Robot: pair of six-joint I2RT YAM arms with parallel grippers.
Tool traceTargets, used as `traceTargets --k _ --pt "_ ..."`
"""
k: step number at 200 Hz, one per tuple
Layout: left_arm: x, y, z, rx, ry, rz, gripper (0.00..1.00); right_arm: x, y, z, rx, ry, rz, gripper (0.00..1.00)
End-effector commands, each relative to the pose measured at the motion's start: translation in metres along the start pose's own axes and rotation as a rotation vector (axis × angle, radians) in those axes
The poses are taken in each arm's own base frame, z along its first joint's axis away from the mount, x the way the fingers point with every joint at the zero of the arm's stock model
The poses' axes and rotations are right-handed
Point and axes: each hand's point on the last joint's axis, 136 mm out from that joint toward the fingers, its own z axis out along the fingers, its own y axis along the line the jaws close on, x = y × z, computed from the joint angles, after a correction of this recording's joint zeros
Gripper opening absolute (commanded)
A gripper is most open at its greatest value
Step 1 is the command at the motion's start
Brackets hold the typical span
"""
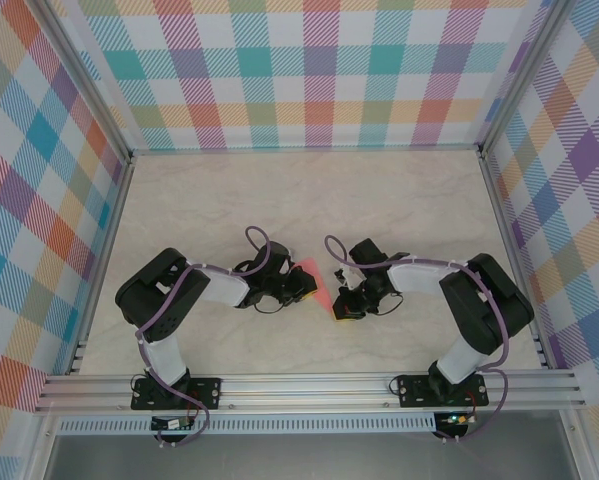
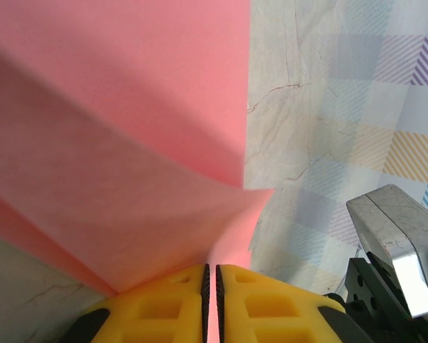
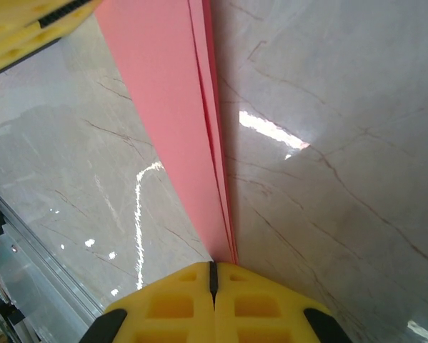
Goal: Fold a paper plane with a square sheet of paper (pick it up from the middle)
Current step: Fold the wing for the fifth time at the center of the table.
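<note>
I see left gripper (image 2: 211,271) partly open around a flap of the folded pink paper (image 2: 128,128); right gripper (image 3: 214,267) pinching its layered edge; paper sits mid-table between both grippers on the marble table (image 1: 229,190).

No text, label, brand, number or sign can be read anywhere in these views.
</note>
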Motion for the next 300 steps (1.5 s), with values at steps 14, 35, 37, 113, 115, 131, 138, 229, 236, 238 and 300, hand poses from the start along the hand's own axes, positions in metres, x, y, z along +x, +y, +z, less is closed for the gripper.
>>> traceTargets --k 14,35,37,113,115,131,138,229,236,238,300 --pt "0.0 0.034 0.002 -0.122 -0.006 -0.048 0.13 0.017 -0.012 -0.004 0.06 0.037 0.062 0.0" --pt "0.0 0.035 0.003 -0.124 -0.003 -0.05 0.13 0.022 -0.016 -0.003 0.076 0.054 0.088 0.0" --pt "0.0 0.036 0.003 -0.125 -0.002 -0.051 0.13 0.023 -0.016 -0.002 0.077 0.056 0.091 0.0" --pt "0.0 0.028 0.003 -0.099 0.007 -0.034 0.13 -0.031 0.056 -0.041 -0.148 -0.201 -0.062 0.02" --pt "0.0 0.027 0.003 -0.099 0.006 -0.033 0.13 -0.032 0.056 -0.04 -0.147 -0.204 -0.062 0.02" --pt "0.0 0.027 0.002 -0.098 0.006 -0.033 0.13 -0.041 0.05 -0.032 -0.126 -0.209 -0.05 0.02" --pt "0.0 0.027 0.002 -0.097 0.006 -0.032 0.13 -0.044 0.049 -0.029 -0.125 -0.205 -0.047 0.01" --pt "-0.002 0.019 0.001 -0.077 0.008 -0.008 0.13 -0.039 0.008 0.005 0.015 -0.098 0.019 0.0" --pt "-0.002 0.017 0.001 -0.076 0.01 0.003 0.13 -0.037 0.003 0.007 0.033 -0.09 0.028 0.0" --pt "-0.002 0.017 0.001 -0.075 0.01 0.007 0.13 -0.036 0.002 0.008 0.038 -0.088 0.031 0.0" --pt "-0.025 -0.003 -0.012 -0.079 -0.02 0.184 0.21 -0.023 -0.02 0.017 0.109 -0.033 0.066 0.0"
